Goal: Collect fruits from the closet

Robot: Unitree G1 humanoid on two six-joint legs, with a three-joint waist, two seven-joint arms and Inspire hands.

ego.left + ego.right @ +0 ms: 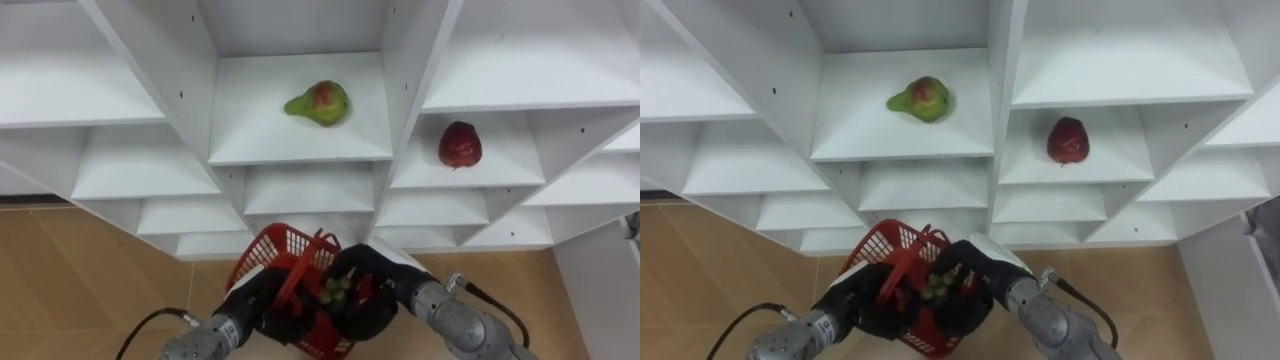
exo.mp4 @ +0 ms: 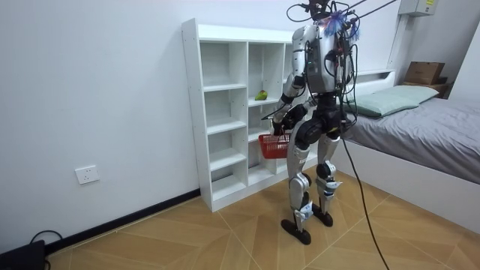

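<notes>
Left hand (image 1: 258, 300): curling closed on the near side of the red basket (image 1: 285, 245), at its rim and handle, and carrying it low in front of the body.
Right hand (image 1: 368, 290): reaching over the open top of the basket; fingers appearing to be wrapping around a bunch of green grapes (image 1: 335, 290), though the grip is partly hidden.
Green grapes: sitting at the mouth of the basket, against the right hand's dark fingers.
Pear (image 1: 318, 103): green with a red blush, lying on its side on a shelf in the middle column of the white shelf unit (image 1: 300, 140).
Red apple (image 1: 460, 145): resting on a shelf in the next column to the right, well apart from the pear.
Robot: standing upright on the wooden floor (image 2: 225, 232), facing the shelf unit, with a bed (image 2: 427, 127) behind it.
</notes>
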